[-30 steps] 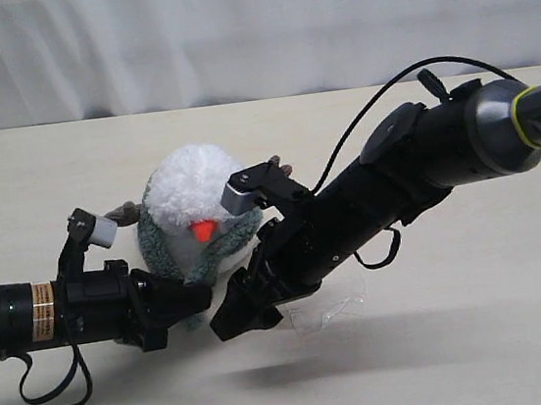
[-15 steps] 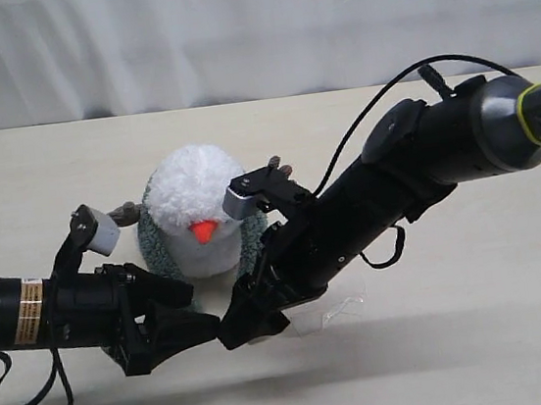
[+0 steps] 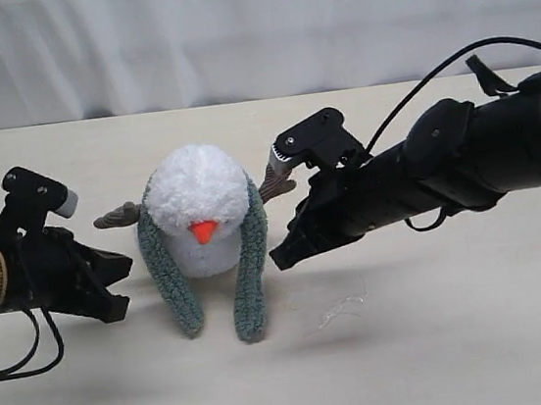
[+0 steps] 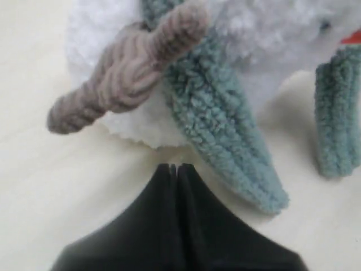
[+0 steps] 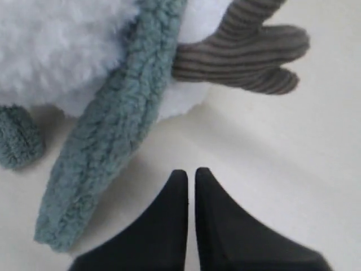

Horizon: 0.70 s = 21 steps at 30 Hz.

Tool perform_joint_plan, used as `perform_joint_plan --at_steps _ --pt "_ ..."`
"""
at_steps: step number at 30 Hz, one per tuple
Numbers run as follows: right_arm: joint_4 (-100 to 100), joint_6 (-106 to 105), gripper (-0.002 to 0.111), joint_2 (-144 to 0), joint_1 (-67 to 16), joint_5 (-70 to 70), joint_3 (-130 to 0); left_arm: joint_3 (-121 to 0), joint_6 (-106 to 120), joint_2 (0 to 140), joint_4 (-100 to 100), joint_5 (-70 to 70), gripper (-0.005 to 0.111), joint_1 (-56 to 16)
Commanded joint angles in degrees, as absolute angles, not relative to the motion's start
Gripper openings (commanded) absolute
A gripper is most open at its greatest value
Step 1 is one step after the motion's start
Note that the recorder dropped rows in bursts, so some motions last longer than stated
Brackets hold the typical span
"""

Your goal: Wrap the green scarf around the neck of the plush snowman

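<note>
Left gripper (image 3: 120, 282): mine, clenched, the jaws pressed flat together on nothing. It hangs low over the table, near the snowman but apart from it, tips aimed at the toy.
Right gripper (image 3: 279, 258): also mine, closed down to a hairline slit and empty. It reaches in from the other side, tips near the scarf's hanging end without touching it.
Snowman (image 3: 199, 196): sits upright mid-table between my two grippers, orange nose (image 3: 202, 232) facing the exterior camera, with a brown twig arm (image 3: 117, 217) sticking out on each side.
Scarf (image 3: 250, 274): draped on the snowman, one strip running down each side of the white ball. Both rounded ends lie on the table in front, apart and not crossed. How it runs behind the toy I cannot tell.
Table (image 3: 484, 334): pale cream, smooth and matte, spanning the full width of the exterior view. Soft shadows fall under my arms and under the toy.
Scrap (image 3: 339, 309): a small clear, glossy bit lying on the table in front of my right arm; I cannot tell what it is.
Room: a white curtain (image 3: 249, 27) with loose folds closes off the whole back, meeting the table's far edge.
Cable (image 3: 483, 41): black, arching over my right arm.
</note>
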<state>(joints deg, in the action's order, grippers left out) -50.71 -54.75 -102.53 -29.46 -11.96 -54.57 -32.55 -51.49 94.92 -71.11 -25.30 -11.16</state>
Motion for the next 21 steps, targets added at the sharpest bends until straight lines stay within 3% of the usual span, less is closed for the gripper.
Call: perform_joint_plan --at_steps 1,12,21 --pt "-50.4 -54.3 0.004 -102.2 -29.3 -13.6 -58.4 -32.8 -45.9 94.5 -69.0 -31.8 0.0 -11.0" --pt "-51.7 -54.3 0.004 -101.2 -29.3 -16.4 -69.6 -32.8 -31.0 94.5 -57.3 -36.0 0.0 -11.0" --pt "-52.3 -48.3 0.004 -105.6 -29.3 -42.4 -86.8 -32.8 -13.1 94.5 -40.2 -41.5 0.0 -11.0"
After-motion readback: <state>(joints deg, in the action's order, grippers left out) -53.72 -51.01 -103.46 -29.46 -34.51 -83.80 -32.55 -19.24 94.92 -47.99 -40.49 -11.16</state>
